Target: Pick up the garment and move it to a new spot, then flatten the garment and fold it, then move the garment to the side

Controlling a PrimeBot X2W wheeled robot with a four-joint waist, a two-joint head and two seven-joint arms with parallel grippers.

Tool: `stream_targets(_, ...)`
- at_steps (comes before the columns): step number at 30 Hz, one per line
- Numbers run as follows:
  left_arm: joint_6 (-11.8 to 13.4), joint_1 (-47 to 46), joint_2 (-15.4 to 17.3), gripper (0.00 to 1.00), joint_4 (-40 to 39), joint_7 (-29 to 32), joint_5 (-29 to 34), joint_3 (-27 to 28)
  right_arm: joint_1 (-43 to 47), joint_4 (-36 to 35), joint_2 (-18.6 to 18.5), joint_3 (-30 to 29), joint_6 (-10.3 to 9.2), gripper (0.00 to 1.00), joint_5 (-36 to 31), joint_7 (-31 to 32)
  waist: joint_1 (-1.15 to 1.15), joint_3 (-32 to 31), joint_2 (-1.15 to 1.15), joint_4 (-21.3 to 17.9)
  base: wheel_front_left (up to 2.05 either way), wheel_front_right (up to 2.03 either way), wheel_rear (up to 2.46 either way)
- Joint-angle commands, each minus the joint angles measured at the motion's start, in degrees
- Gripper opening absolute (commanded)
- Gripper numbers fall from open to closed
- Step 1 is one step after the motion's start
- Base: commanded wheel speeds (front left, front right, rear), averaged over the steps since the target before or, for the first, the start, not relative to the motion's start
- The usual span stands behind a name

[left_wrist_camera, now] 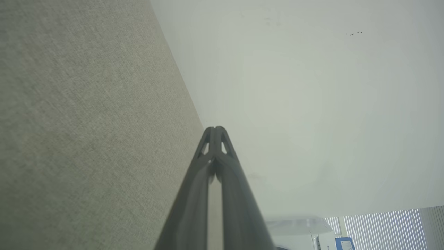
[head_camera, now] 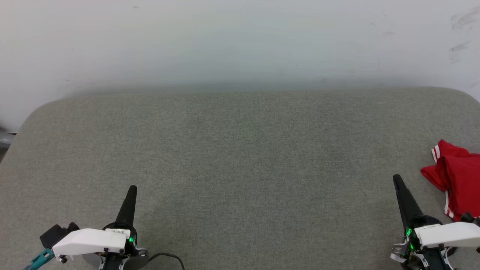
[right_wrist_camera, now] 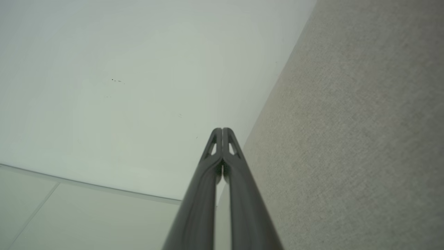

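One red garment [head_camera: 459,176], one grey table [head_camera: 240,157], two grippers, left gripper [head_camera: 132,189] and right gripper [head_camera: 396,179]

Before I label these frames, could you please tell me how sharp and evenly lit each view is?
Head view: soft, even light; the grey fabric surface is crisp, the garment cropped by the right edge. Left wrist view: the left gripper is blurred near the lens, the weave sharper. Right wrist view: the same for the right gripper.
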Motion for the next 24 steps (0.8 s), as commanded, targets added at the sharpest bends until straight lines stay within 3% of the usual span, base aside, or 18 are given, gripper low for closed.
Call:
stream_targets(1,-0.5,-1.2,0.0,0.00,-0.1,0.2,-0.9,0.1,-1.3,0.1,-0.2,-0.1,-0.01,0.00,0.9,0.2,0.00,0.0,0.00,0.0,0.00,0.00,0.00)
stream_targets(24,-0.9,-2.3,-0.3,0.00,0.6,2.9,-11.1,0.9,-3.1,2.9,0.1,-0.9,-0.01,0.00,11.0,1.6,0.00,0.0,0.00,0.2,0.00,0.00,0.00)
